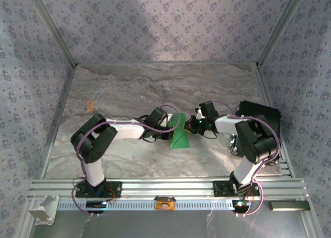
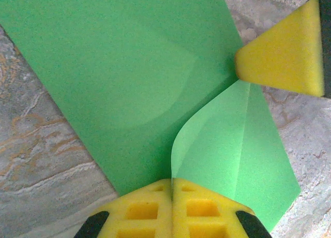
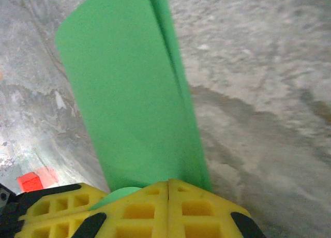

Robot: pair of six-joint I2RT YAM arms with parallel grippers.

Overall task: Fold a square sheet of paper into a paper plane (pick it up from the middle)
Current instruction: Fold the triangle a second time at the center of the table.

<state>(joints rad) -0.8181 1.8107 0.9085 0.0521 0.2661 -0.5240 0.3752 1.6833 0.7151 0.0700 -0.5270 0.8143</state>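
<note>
Grey marbled table [image 1: 129, 88]: thin bright green paper sheet [image 1: 179, 134] near its middle, partly folded, pinched by the left arm and pressed by the right.
Left gripper [image 2: 171, 189]: clenched on a creased edge of the sheet.
Right gripper [image 3: 169, 183]: shut, fingertips pressing on the sheet's doubled-over part.
Risk: probably a tear or crooked crease from uneven pulling; possibly thin paper slipping out of the left grip.
Hidden: paper inside the left jaws; contact between lower corner and table unclear.
</note>
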